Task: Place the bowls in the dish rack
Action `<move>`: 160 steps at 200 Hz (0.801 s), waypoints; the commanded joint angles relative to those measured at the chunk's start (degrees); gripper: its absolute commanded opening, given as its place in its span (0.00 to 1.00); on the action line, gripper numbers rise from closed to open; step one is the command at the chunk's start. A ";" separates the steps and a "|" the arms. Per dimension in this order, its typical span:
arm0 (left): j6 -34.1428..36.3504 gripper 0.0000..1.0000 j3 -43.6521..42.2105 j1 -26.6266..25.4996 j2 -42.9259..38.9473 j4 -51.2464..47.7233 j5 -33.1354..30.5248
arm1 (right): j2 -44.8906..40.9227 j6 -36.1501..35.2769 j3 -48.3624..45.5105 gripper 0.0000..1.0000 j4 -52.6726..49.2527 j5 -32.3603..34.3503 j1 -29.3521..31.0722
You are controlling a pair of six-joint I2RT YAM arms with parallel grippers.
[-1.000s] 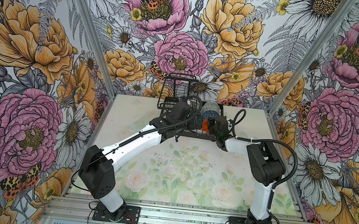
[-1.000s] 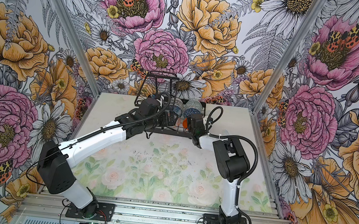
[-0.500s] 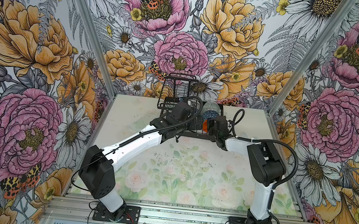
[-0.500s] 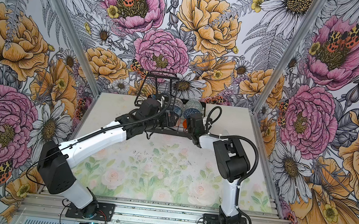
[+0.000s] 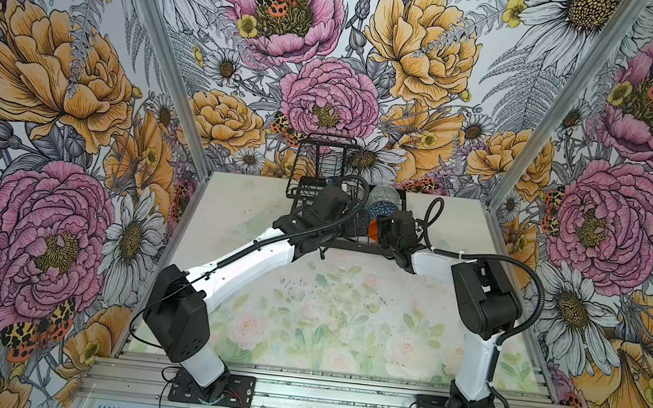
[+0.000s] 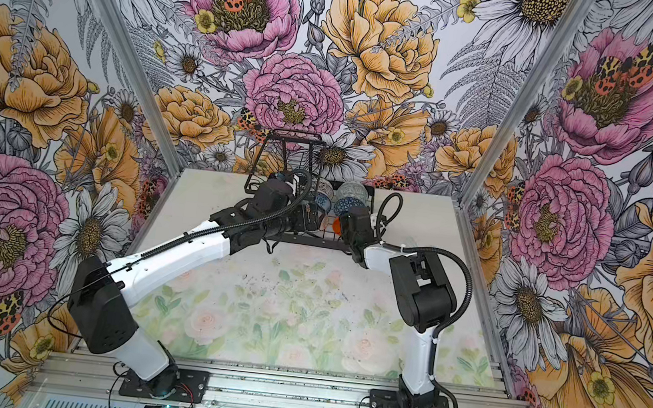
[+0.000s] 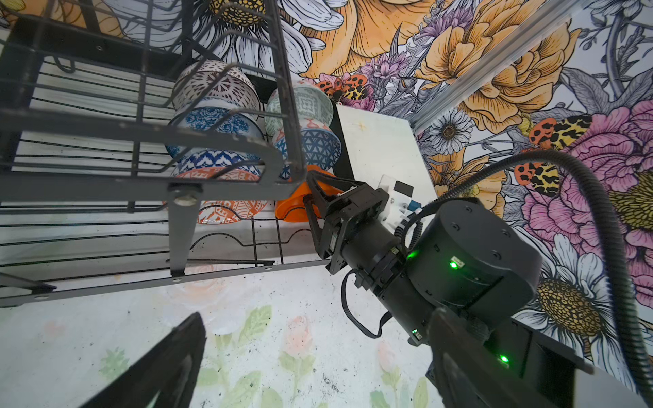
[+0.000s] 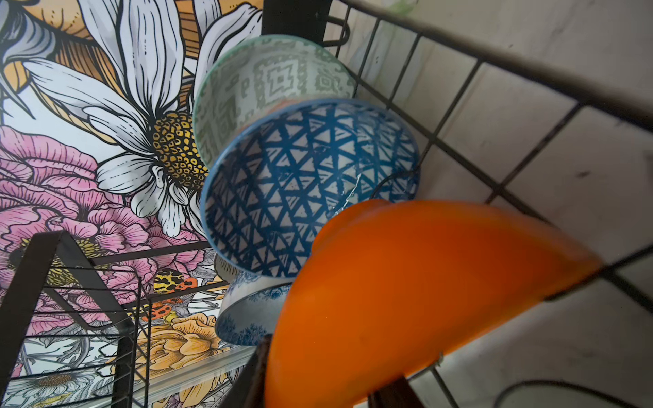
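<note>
The black wire dish rack (image 5: pixel 353 245) (image 6: pixel 288 154) stands at the table's back. Several patterned bowls lean on edge in its base: grey-green (image 8: pixel 268 81), blue triangles (image 8: pixel 304 183), dark-and-white (image 7: pixel 215 83), orange-white (image 7: pixel 226 208). The plain orange bowl (image 8: pixel 424 282) (image 7: pixel 293 208) (image 5: pixel 372 229) leans at the front of the right row. My right gripper (image 7: pixel 309 190) (image 8: pixel 321 388) is open, its fingers either side of that bowl's rim. In front of the rack my left gripper (image 7: pixel 318 371) (image 6: pixel 310 220) is wide open over bare table, holding nothing.
The rack's raised upper basket (image 5: pixel 323 158) hangs over the left row of bowls, close above my left wrist. The floral table mat (image 5: pixel 324 318) lies in front of the rack. Patterned walls enclose the table on three sides.
My right gripper's jaws have spread apart around the orange bowl's rim. Neither arm has visibly shifted.
</note>
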 commanded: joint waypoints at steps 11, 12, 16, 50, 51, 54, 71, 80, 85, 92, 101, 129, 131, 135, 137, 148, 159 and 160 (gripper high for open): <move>0.15 0.99 2.58 -0.67 0.98 -0.14 -0.66 | -2.77 -1.78 0.48 0.44 -2.95 -1.00 -0.86; 0.21 0.99 2.61 -0.63 1.01 -0.17 -0.65 | -2.80 -1.74 0.50 0.44 -2.99 -1.00 -0.86; 0.11 0.99 2.71 -0.65 1.09 -0.14 -0.71 | -2.88 -1.80 0.50 0.44 -2.98 -1.13 -0.92; 0.06 0.99 3.08 -0.84 1.63 -0.17 -0.81 | -3.71 -3.36 1.12 0.47 -3.42 -1.97 -1.24; 0.08 0.99 3.08 -0.84 1.65 -0.14 -0.85 | -3.71 -3.41 1.13 0.47 -3.44 -2.01 -1.23; 0.03 0.99 3.07 -0.85 1.69 -0.18 -0.75 | -3.79 -3.50 1.21 0.47 -3.46 -2.05 -1.24; 0.01 0.99 3.15 -1.01 1.83 -0.14 -0.79 | -4.13 -4.08 1.56 0.48 -3.73 -2.23 -1.45; -0.03 0.99 3.25 -1.17 1.84 -0.15 -0.87 | -4.28 -4.22 1.66 0.48 -3.82 -2.34 -1.43; 0.01 0.99 3.20 -1.19 1.92 -0.16 -0.87 | -4.33 -4.22 1.72 0.48 -3.87 -2.32 -1.51; 0.00 0.99 3.30 -1.26 2.00 -0.14 -0.96 | -4.48 -4.32 1.75 0.48 -3.84 -2.41 -1.55; 0.01 0.99 3.43 -1.28 2.00 -0.17 -0.90 | -4.67 -4.41 1.84 0.48 -3.99 -2.50 -1.64; 0.01 0.99 3.74 -1.43 2.19 -0.17 -0.85 | -5.11 -4.55 2.23 0.49 -4.39 -2.85 -1.87; 0.07 0.99 3.77 -1.38 2.19 -0.15 -0.82 | -5.23 -4.57 2.27 0.49 -4.42 -2.85 -1.90; 0.05 0.99 3.74 -1.38 2.19 -0.12 -0.84 | -5.32 -4.59 2.28 0.49 -4.52 -2.85 -1.92; 0.02 0.99 3.77 -1.35 2.19 -0.18 -0.82 | -5.32 -4.56 2.25 0.49 -4.52 -2.89 -1.94; 0.11 0.99 3.70 -1.50 2.07 -0.18 -0.94 | -5.56 -4.66 2.44 0.50 -4.72 -2.97 -1.97; 0.12 0.99 3.61 -1.46 1.97 -0.24 -1.08 | -5.86 -4.87 2.58 0.50 -4.95 -2.95 -2.08; 0.11 0.99 3.61 -1.46 1.99 -0.27 -1.08 | -5.88 -4.87 2.56 0.50 -4.95 -2.98 -2.09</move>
